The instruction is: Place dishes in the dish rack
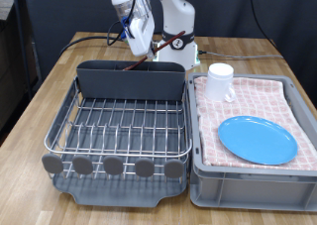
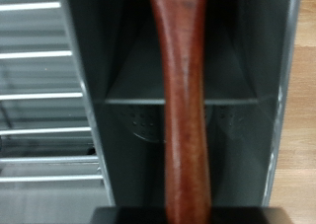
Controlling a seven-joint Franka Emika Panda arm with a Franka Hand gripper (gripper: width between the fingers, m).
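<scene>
Dishes: one plate (image 1: 257,140), one mug (image 1: 220,81), on crate (image 1: 297,164), frame right; one spoon (image 2: 184,106).
Jaws: gripper (image 1: 142,39) holds spoon over rack's (image 1: 121,126) bin (image 1: 132,80).
Surface: wooden table (image 1: 59,81).

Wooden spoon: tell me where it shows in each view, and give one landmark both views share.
Exterior view: the wooden spoon is a thin reddish strip under the end effector, just above the cutlery bin at the rack's far end.
Wrist view: the wooden spoon fills the middle as a broad reddish-brown shaft, running down over the bin's dark inside.
Shared landmark: the cutlery bin, with the rack's wires beside it.
</scene>
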